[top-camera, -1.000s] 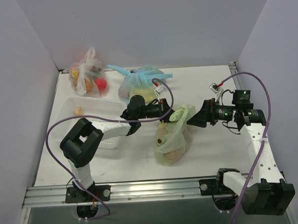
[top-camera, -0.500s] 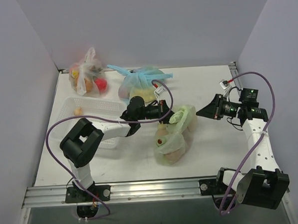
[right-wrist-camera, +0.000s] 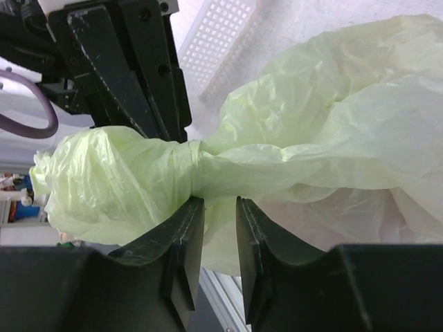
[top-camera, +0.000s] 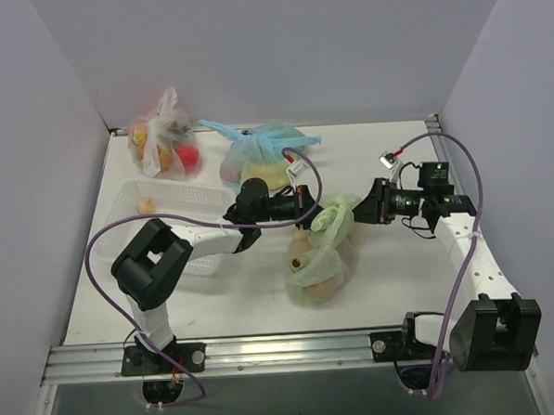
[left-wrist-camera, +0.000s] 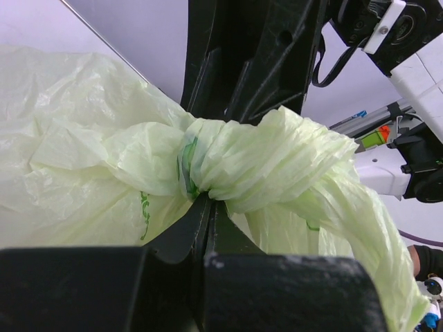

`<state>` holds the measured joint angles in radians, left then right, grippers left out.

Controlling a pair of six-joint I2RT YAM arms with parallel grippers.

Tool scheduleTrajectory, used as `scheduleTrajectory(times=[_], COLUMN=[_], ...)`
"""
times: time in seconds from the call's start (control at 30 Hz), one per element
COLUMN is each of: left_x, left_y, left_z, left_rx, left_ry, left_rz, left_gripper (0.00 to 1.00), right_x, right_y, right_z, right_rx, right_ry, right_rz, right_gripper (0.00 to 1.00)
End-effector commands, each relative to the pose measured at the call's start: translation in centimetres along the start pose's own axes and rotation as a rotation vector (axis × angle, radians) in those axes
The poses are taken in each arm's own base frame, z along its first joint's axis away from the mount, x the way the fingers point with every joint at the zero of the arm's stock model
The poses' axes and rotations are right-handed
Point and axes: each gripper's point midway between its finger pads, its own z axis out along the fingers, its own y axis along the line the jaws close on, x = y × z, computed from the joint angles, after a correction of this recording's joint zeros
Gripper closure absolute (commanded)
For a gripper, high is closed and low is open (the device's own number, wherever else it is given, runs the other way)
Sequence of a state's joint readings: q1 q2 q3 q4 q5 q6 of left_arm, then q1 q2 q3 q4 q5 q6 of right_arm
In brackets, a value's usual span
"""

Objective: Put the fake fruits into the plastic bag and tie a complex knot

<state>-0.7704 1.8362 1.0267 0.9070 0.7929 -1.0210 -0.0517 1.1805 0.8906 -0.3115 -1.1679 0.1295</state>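
The pale green plastic bag (top-camera: 324,261) lies mid-table, and fake fruits (top-camera: 301,261) show dimly through its film. Its neck is twisted into a knot (left-wrist-camera: 232,155). My left gripper (top-camera: 307,209) reaches in from the left, shut (left-wrist-camera: 208,200) on the bag just beside that knot. Coming from the right, my right gripper (top-camera: 359,214) has its jaws a narrow gap apart (right-wrist-camera: 217,202). The twisted neck (right-wrist-camera: 201,166) lies across the tips of those fingers (right-wrist-camera: 188,214), not pinched between them. The bag's loose end (right-wrist-camera: 104,180) bulges to the left.
A white mesh basket (top-camera: 157,218) stands at the left with a small orange fruit (top-camera: 145,206) in it. A light blue knotted bag (top-camera: 260,153) and a clear bag of fruit (top-camera: 162,144) lie at the back. A metal rail (top-camera: 266,349) runs along the front edge.
My right gripper pulled back to the right and closed, then came back in to the bag's neck with its jaws slightly apart. The left gripper kept its hold.
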Motion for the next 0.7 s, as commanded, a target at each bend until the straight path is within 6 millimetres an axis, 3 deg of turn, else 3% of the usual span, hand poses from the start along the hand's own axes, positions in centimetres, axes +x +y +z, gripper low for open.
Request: scheduleTrajectory(times=[0.0,0.17,0.3,0.67], left_x=[-1.1,-1.1,-1.2,0.3], left_y=[-2.7,-3.0,-3.1,-6.1], left_z=[-0.4,-0.4,-0.3,0.6], left_rx=[0.074,0.081,0.081,0.216], left_ry=[-0.018,-0.018,-0.027,0.018], left_rz=[0.063,0.064,0.063,0.105], left_gripper=[1.0,1.0,1.0,1.0], right_x=[1.4,2.9,3.2,1.7], right_y=[2.3,2.8,2.9,3.5], right_z=[0.1,1.4,1.9,4.8], right_rx=[-0.07,-0.1,-0.111,-0.134], right_ry=[0.043,0.109,0.126,0.107], right_rz=[-0.065,-0.057,-0.053,-0.021], right_gripper=[0.73,0.62,0.48,0.41])
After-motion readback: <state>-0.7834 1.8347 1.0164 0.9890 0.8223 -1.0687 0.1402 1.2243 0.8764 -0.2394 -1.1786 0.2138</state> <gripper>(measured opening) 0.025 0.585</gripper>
